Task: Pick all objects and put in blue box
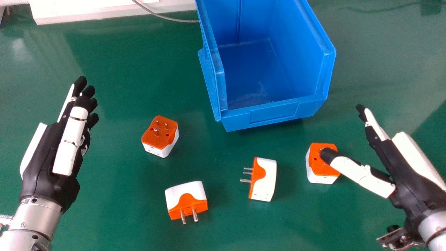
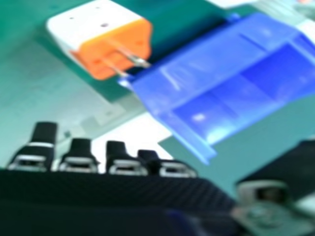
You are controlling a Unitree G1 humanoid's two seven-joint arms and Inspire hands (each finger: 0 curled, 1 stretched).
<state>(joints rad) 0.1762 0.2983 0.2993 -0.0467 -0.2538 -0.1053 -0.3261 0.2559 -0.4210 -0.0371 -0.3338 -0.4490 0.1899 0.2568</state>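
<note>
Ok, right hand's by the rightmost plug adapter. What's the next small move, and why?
I'd probably shift the right hand slightly left and back toward the robot before lowering it. In the head view its thumb overlaps the rightmost adapter, while its straight fingers lie farther out, so the adapter doesn't look lined up between them for a grasp.

The head view's top edge crops the blue box (image 1: 273, 114); the right hand (image 1: 402, 174) partly hides the rightmost plug (image 1: 320, 169).
</note>
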